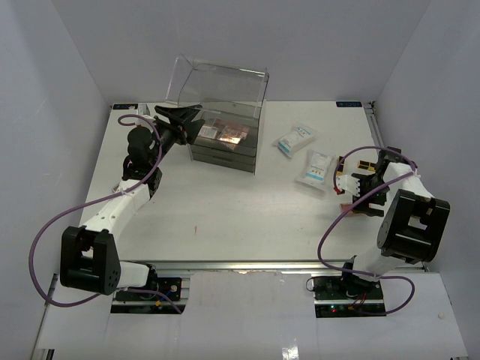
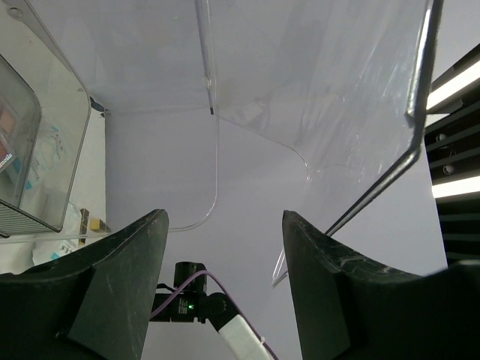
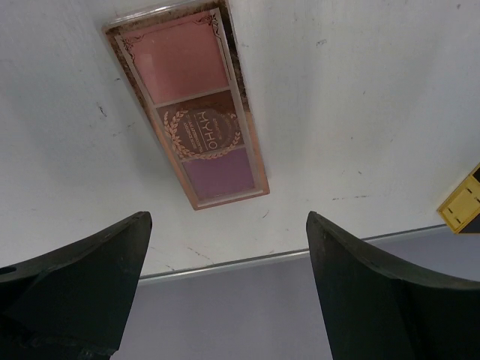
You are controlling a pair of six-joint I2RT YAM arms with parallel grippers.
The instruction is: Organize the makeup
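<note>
The right gripper hangs over the desk with its jaws wide apart and nothing in them. The long palette, with a pink, a brown and a purple field, lies flat on the desk in the upper middle of the right wrist view, beyond the jaws and not between them.

I judge that the step in hand is to pick up this palette. To do it well, the gripper should go forward until the palette is between the jaws and turn a little so that they close across its narrow width. It should also come down low, because the thing is thin and may slip away.

The left gripper has its jaws partly apart and holds nothing that I can see. The clear lid stands just beyond them.

The top view shows the clear box in the upper middle, with small palettes inside and two packets on the desk to its right. In that view the right arm almost hides the long palette. Only the right wrist view shows the palette's colours, and a yellow piece at the right edge.
</note>
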